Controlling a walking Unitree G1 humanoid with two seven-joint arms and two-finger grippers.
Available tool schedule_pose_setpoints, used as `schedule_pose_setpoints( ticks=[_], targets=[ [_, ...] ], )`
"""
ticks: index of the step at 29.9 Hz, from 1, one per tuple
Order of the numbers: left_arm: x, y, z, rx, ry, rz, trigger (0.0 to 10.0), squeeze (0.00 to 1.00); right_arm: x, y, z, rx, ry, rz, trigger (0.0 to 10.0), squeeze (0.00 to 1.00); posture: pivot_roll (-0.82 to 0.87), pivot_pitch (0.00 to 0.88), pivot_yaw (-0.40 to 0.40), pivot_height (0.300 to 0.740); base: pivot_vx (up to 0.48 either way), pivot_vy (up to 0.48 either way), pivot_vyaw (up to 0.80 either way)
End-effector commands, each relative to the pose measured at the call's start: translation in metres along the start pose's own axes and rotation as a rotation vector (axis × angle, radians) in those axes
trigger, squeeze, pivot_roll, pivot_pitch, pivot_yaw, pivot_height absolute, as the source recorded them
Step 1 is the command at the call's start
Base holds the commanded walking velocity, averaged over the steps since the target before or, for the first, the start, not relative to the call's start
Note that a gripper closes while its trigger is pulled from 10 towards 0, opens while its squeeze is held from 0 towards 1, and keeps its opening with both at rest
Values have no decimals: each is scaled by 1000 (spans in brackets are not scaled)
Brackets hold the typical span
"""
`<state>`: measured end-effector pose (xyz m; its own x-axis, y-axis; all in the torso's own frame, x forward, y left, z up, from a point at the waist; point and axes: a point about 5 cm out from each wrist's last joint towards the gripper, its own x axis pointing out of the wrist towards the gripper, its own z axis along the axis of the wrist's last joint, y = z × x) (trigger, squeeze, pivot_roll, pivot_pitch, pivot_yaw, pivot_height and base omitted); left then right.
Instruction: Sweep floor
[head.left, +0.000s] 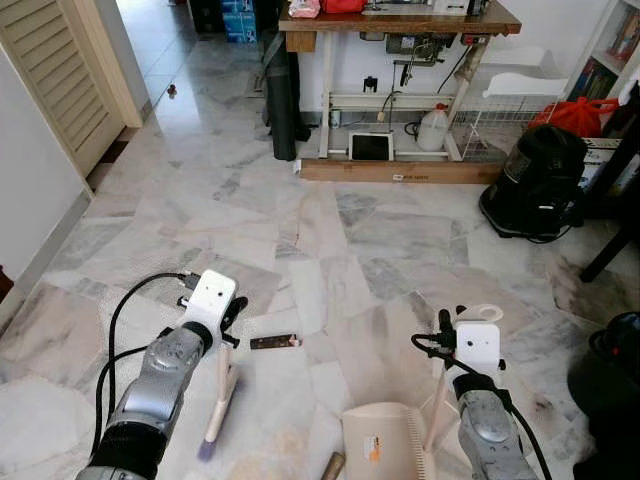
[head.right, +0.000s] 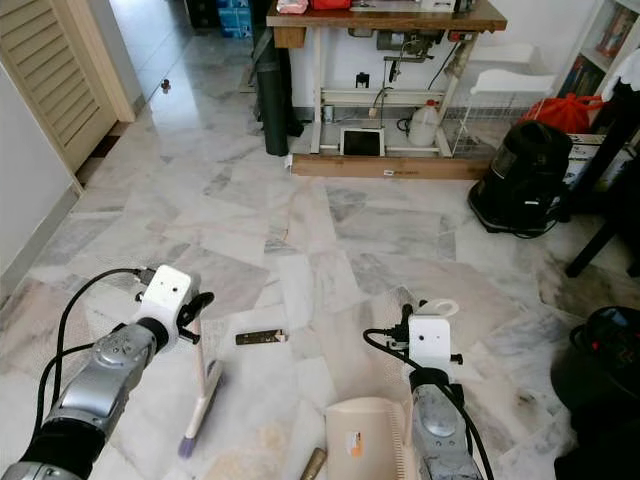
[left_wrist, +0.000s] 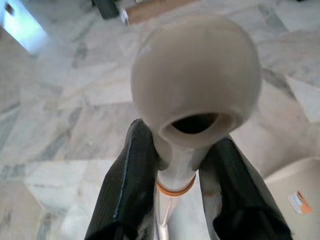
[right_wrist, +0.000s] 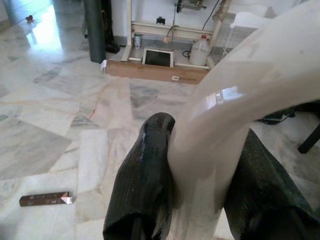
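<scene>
The fingers (left_wrist: 131, 185) of the left gripper (head.left: 229, 325) are closed narrow around the pale handle of the brush (head.left: 217, 412), just under its rounded knob. The brush stands nearly upright at the near left, its purple bristles down on the marble floor (head.left: 300, 230).

Just right of the brush a small brown wrapper (head.left: 275, 342) lies flat on the floor, apart from both tools. Near the bottom edge a brown tube-like thing (head.left: 332, 466) lies beside the dustpan (head.left: 380, 440), which sits on the floor at near centre with its open mouth facing left and far.

At the near right, the right gripper (head.left: 441, 342) has its fingers (right_wrist: 145, 185) shut on the dustpan's long cream handle, below the loop at its top.

Farther off, a louvred door (head.left: 60, 80) is at the far left. A wooden tabletop (head.left: 400, 22) on a white frame stands at the far centre, with a plastic jug (head.left: 433, 128) under it. A black vacuum (head.left: 535, 182) rests on the floor at the far right.
</scene>
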<state>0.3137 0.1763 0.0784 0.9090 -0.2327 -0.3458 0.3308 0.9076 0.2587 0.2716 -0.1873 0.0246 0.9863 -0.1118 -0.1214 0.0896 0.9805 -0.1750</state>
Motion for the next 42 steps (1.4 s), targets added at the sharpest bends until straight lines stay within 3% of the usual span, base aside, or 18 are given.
schedule_pose_setpoints(
  ticks=[1, 5, 7, 16, 20, 30, 42],
  targets=[
    [-3, -4, -11, -13, 77, -51, 10000, 0, 3, 2, 4, 4, -11, 15, 10000, 0, -33, 0, 5, 740, 0, 0, 0],
    [-2, -11, -13, -51, 147, -147, 10000, 0, 5, 4, 2, -1, 14, 54, 10000, 0, -28, 0, 4, 740, 0, 0, 0],
    [0, -13, -4, -80, 136, -163, 10000, 0, 5, 5, 0, 3, 31, 72, 10000, 0, -25, 0, 3, 740, 0, 0, 0],
    [10, -13, 14, -252, 98, -167, 10000, 0, 4, 15, -7, -20, 85, 131, 10000, 0, -31, 0, 7, 740, 0, 0, 0],
    [15, -15, 16, -322, 153, -190, 10000, 0, 2, 16, -9, -12, 93, 129, 10000, 0, -35, 12, 10, 740, 0, 0, 0],
    [20, -15, 33, -504, 185, -221, 10000, 0, 3, 15, -9, -15, 101, 110, 10000, 0, -39, 29, 17, 740, 0, 0, 0],
    [30, -10, 76, -735, -9, -199, 10000, 0, 4, 16, -8, 4, 106, 76, 10000, 0, -59, 28, 22, 740, 0, 0, 0]
  ],
)
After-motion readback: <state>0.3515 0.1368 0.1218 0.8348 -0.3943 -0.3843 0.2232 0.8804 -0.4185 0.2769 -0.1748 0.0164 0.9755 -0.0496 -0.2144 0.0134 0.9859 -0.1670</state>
